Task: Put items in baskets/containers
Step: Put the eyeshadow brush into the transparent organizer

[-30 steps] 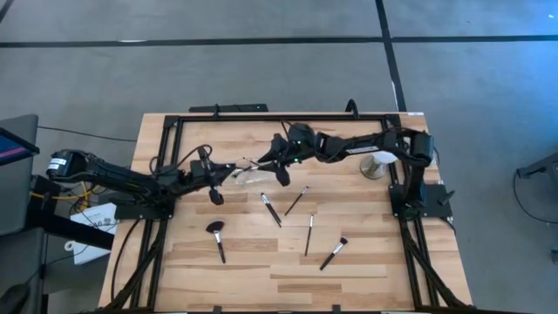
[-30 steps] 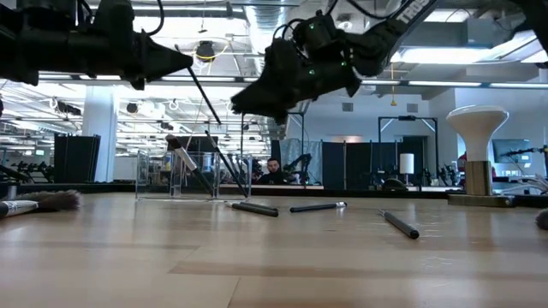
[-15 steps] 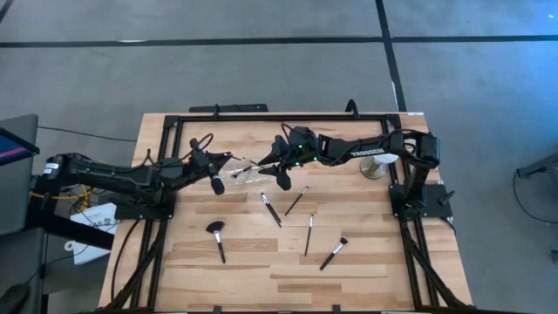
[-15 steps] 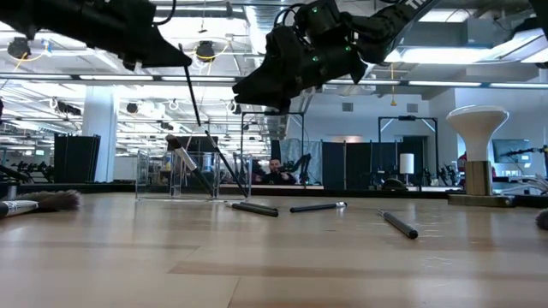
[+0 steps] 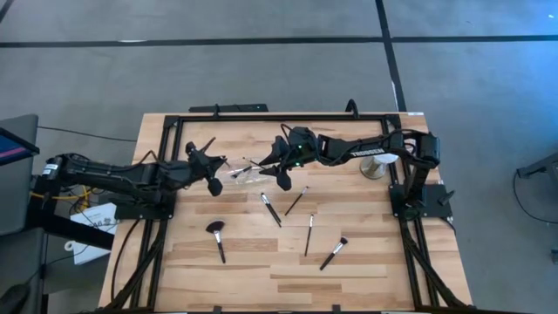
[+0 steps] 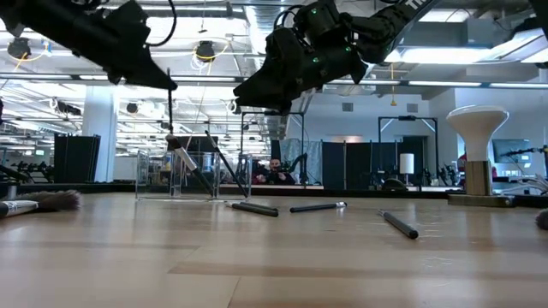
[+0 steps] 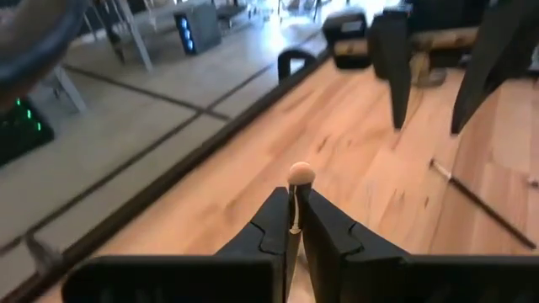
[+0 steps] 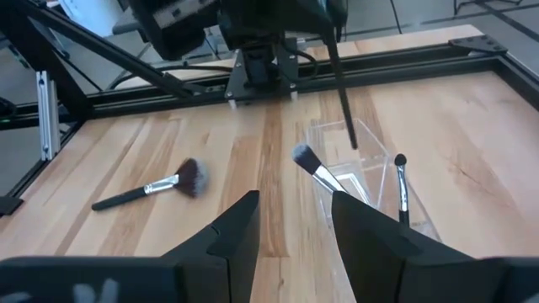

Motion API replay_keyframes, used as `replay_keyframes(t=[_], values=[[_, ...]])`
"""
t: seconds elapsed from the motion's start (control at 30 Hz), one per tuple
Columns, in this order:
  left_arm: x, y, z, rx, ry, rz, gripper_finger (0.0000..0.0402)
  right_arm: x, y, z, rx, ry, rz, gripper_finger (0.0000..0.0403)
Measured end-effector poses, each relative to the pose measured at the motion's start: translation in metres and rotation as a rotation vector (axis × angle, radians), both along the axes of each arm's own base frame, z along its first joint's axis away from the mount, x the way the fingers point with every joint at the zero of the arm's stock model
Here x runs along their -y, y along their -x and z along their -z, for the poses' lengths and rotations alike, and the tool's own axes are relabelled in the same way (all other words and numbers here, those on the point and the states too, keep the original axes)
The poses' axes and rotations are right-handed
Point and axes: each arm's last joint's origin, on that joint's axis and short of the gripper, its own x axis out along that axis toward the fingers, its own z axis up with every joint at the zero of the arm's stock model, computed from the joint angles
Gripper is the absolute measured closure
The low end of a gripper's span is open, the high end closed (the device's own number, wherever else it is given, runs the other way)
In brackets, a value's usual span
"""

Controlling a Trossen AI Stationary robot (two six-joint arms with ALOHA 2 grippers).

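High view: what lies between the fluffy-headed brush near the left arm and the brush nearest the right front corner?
In the high view, a thin brush separates the fluffy-headed brush from the front-right brush; the other brushes lie farther back.

Two dark jointed arms, black cables along links, green indicator lights on right arm, wedge-shaped black fingers.

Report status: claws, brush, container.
Left claw shut on brush, above container. Right claw open, empty, hovering beside it. Five brushes on table.

You get one camera overhead, one level at tabletop, two riding the wrists; all but the left wrist one share the clear container [image 8: 370, 181].
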Motion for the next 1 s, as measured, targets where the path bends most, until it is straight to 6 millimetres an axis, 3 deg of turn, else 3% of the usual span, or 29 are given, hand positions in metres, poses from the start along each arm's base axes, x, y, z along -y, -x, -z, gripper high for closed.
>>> replay_keyframes(t=[0.23,0.43,1.0], values=[[0.002,-0.005,0.017,-0.043,0.151,0.002,0.0383,0.000,0.000,0.000,0.000,0.000,0.000,0.0261],[0.002,-0.007,0.047,-0.136,0.178,-0.026,0.0382,0.000,0.000,0.000,-0.002,-0.001,0.000,0.0264],[0.002,-0.007,0.047,-0.083,0.204,-0.028,0.0302,-0.011,-0.002,0.001,-0.009,-0.003,-0.028,0.0237]])
